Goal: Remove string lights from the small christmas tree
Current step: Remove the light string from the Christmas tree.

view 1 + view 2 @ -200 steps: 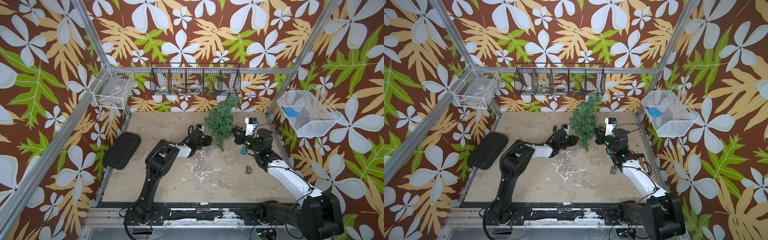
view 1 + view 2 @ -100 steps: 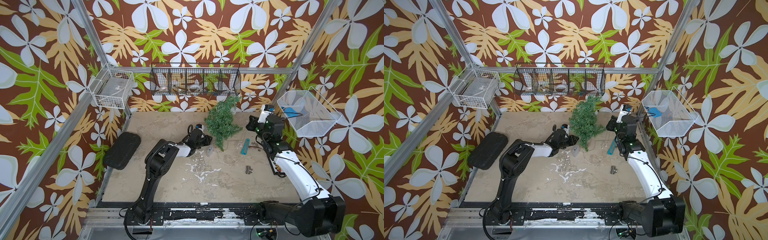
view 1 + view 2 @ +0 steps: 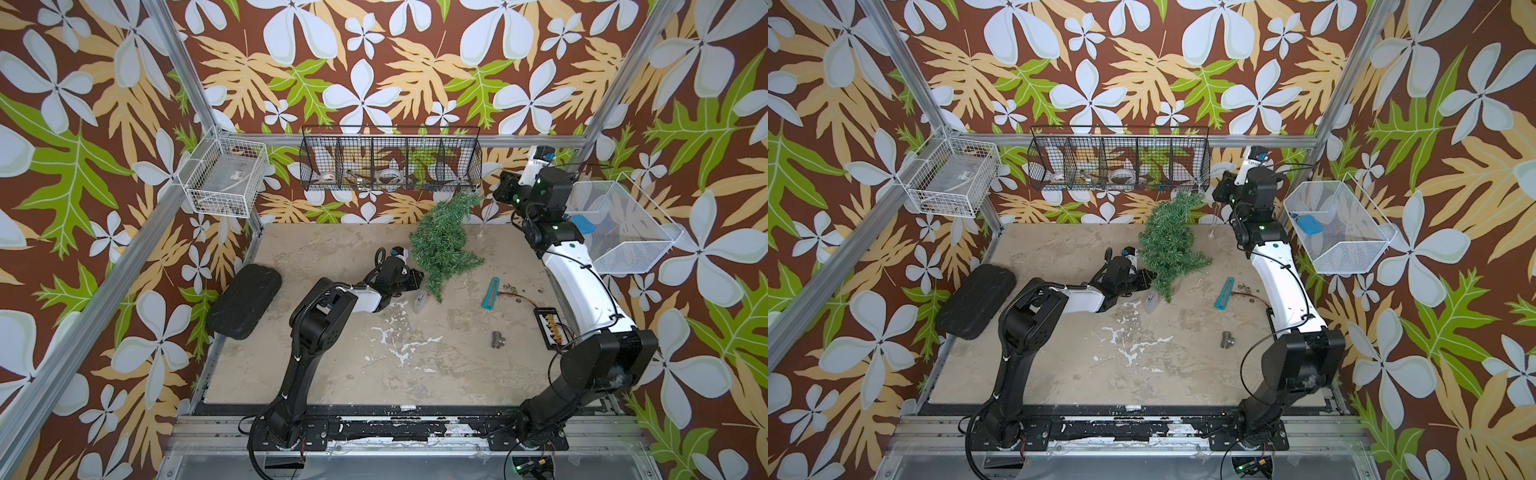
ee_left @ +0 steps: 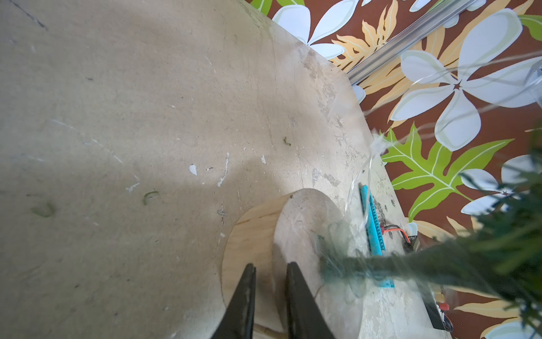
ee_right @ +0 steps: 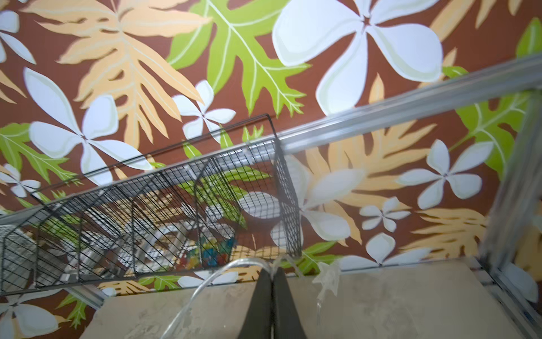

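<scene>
Aloft, right jaws pinch the string lights (image 5: 328, 276) (clear wire); left jaws clamp the small christmas tree (image 3: 442, 245).

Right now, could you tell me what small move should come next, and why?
Probably draw the right gripper, shut on the string lights, away from the small christmas tree: wire loops by its trunk, and the left gripper clamps the wooden base.
</scene>
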Controlling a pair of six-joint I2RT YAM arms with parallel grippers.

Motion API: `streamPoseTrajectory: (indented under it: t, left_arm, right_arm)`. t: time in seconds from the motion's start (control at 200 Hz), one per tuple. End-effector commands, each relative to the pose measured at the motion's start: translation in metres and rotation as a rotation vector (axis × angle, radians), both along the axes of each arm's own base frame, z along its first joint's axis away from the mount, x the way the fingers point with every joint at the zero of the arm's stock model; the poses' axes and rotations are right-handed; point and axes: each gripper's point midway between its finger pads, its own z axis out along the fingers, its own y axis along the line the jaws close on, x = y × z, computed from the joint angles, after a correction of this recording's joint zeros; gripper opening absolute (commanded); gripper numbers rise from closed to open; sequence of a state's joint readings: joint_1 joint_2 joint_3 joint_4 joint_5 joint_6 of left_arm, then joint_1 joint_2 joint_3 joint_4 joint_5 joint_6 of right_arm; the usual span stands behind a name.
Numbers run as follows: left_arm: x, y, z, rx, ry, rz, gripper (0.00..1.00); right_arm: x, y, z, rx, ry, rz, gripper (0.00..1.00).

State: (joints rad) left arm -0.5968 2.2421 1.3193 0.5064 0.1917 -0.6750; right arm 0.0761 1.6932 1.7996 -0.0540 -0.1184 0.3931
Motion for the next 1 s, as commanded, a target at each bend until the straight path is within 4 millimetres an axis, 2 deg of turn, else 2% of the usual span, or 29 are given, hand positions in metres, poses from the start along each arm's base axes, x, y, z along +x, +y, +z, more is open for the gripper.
streamPoseTrajectory:
  t: [0.0,0.16,0.315,0.43,0.581,0.716,0.841,0.996]
  left_arm:
    - [-0.050,0.064,-0.104,0.351,0.336,0.077,0.21]
    - [-0.049,0.064,-0.104,0.350,0.335,0.078,0.21]
    - [-0.048,0.063,-0.103,0.348,0.333,0.079,0.21]
    - [-0.049,0.062,-0.103,0.349,0.333,0.078,0.20]
    - [-0.049,0.059,-0.103,0.347,0.330,0.074,0.20]
    - [-0.050,0.057,-0.103,0.350,0.327,0.072,0.20]
    - [-0.050,0.058,-0.104,0.351,0.330,0.075,0.20]
    - [-0.051,0.058,-0.103,0.345,0.331,0.080,0.20]
  right_arm:
    - [0.009,0.026,0.022,0.014,-0.035,0.115,0.00]
    - [0.015,0.073,0.045,-0.014,-0.094,0.268,0.00]
    - [0.005,0.110,0.070,-0.045,-0.178,0.362,0.00]
    - [0.002,0.122,0.088,-0.049,-0.244,0.370,0.00]
    - [0.007,0.131,0.105,0.016,-0.314,0.381,0.00]
    - [0.009,0.153,0.119,0.103,-0.382,0.438,0.00]
    - [0.003,0.189,0.123,0.134,-0.415,0.501,0.00]
    - [-0.005,0.234,0.109,0.108,-0.415,0.559,0.00]
